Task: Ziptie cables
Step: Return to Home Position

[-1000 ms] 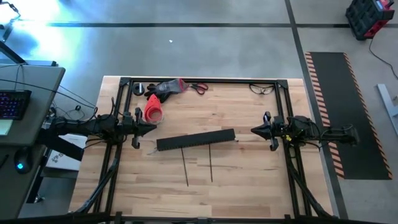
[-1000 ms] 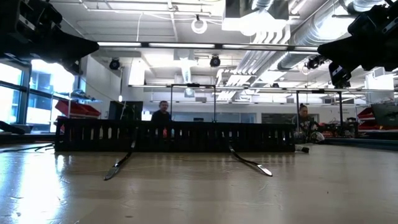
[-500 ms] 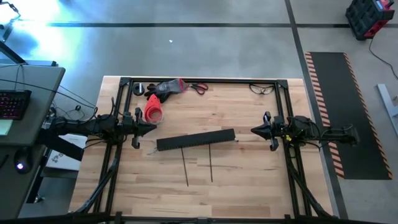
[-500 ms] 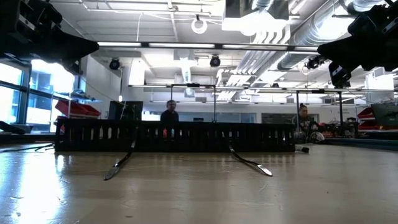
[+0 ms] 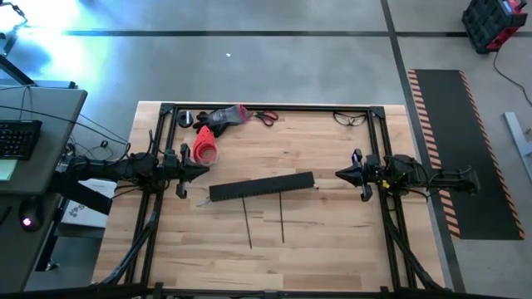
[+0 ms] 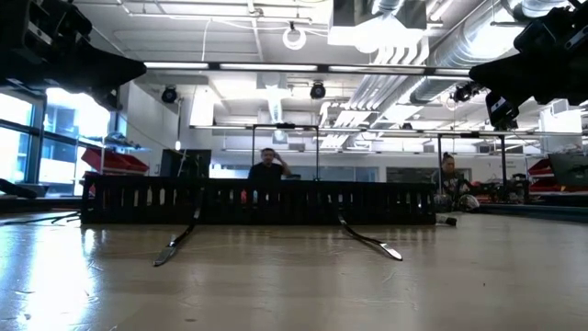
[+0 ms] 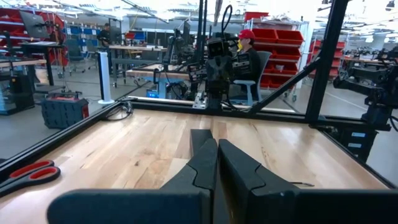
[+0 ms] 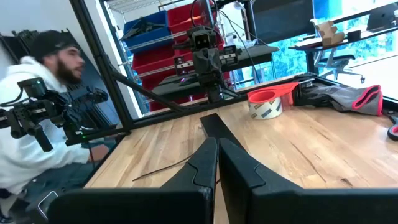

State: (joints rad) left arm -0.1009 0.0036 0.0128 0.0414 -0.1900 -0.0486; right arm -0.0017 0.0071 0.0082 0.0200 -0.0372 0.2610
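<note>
A long black slotted channel (image 5: 262, 186) lies across the middle of the table. Two thin black zip ties (image 5: 248, 223) (image 5: 282, 219) run from it toward the near edge; in the low view their far ends curve up against the channel (image 6: 188, 230). The cables are hidden: only a pale strand (image 5: 202, 202) shows at each end of the channel, and I cannot tell what it is. My left gripper (image 5: 206, 171) (image 7: 216, 146) hovers shut at the table's left side, pointing level toward the channel. My right gripper (image 5: 337, 174) (image 8: 216, 146) hovers shut at the right side, facing it.
A red tape roll (image 5: 204, 148), grey and red gloves (image 5: 224, 116), red-handled scissors (image 5: 268, 117) and glasses (image 5: 351, 119) lie along the far edge. A black frame (image 5: 274, 107) rims the table. Bare wood (image 5: 332, 241) spreads near the front. People sit in the room beyond.
</note>
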